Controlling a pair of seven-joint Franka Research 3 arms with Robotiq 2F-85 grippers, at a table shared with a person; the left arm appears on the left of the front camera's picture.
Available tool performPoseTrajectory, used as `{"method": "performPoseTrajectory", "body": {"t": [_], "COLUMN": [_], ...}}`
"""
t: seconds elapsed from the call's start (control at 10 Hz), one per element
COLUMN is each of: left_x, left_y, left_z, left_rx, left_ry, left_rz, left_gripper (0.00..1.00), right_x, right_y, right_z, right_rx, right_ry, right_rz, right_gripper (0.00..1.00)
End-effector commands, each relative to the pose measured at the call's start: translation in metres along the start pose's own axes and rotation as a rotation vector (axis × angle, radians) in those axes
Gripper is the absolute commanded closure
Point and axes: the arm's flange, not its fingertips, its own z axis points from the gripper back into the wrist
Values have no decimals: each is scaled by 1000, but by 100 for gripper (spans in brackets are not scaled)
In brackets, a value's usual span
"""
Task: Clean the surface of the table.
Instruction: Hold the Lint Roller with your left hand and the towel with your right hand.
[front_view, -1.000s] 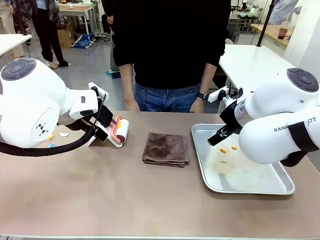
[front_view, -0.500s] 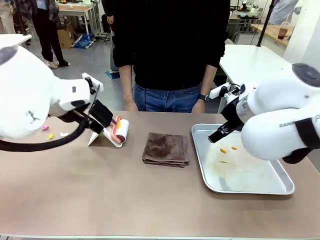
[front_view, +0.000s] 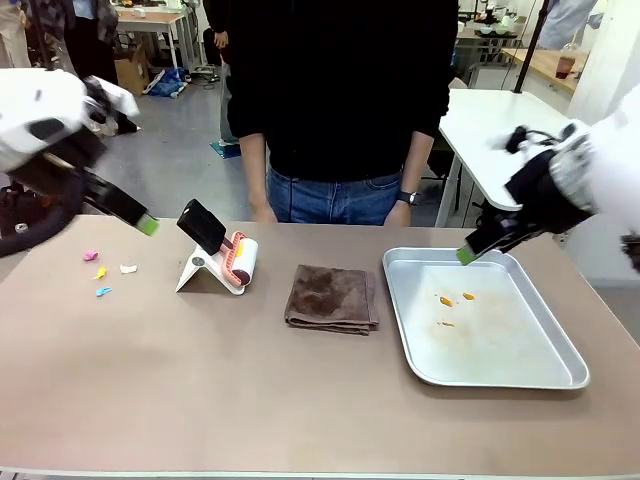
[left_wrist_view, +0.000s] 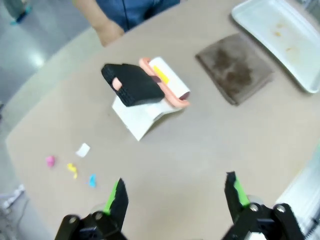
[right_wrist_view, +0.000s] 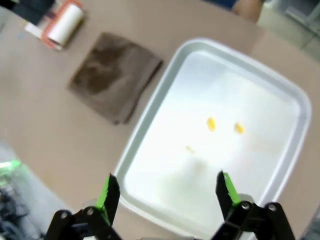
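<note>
Fingers on both our arms are spread wide and hold nothing. Our left fingers (front_view: 145, 223) hang in the air over the far left side. Our right fingers (front_view: 468, 254) hang over the far right side.

Biggest is the brown surface (front_view: 200, 400), the thing we must clean. It lies under both sets of fingers and touches neither. Next is the silver tray (front_view: 510, 345), right under our right fingers, with a few tiny orange crumbs (front_view: 445, 300) in it. Then comes the folded brown cloth (front_view: 331, 297), lying flat between the two sets of fingers, just beside the tray. Smaller again is the lint roller (front_view: 238, 260) with its black handle, propped on a white stand. It is near our left fingers, on the side toward the cloth. Smallest are the little colored scraps (front_view: 100, 272), pink, yellow, white and blue. They lie down below our left fingers and well apart from our right ones.

We think we are lifting our arms away. No tool is picked up, and the scraps are on the surface. We think the next move is for both our arms to draw back out of view, leaving the roller on its stand.
</note>
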Motion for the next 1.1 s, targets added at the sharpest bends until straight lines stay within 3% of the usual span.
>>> {"method": "performPoseTrajectory", "body": {"t": [0.0, 0.3, 0.5, 0.6, 0.8, 1.0], "left_x": [-49, -97, -124, -141, -155, -162], "left_y": [20, 87, 124, 147, 165, 165], "left_z": [22, 38, 37, 30, 12, -6], "left_rx": [-129, -392, -561, -611, -678, -712], "left_ry": [-44, -170, -304, -350, -354, -352], "left_rz": [59, 149, 225, 312, 369, 404], "left_gripper": [0, 0, 0, 0, 0, 0], "right_x": [-18, -71, -100, -110, -125, -140], "right_y": [-22, -97, -155, -182, -214, -228], "right_z": [44, 92, 100, 91, 76, 65], "right_rx": [183, 523, 688, 744, 815, 836], "right_ry": [-21, -187, -310, -320, -353, -405], "right_rz": [-144, -408, -621, -667, -735, -805], "right_gripper": [0, 0, 0, 0, 0, 0]}}
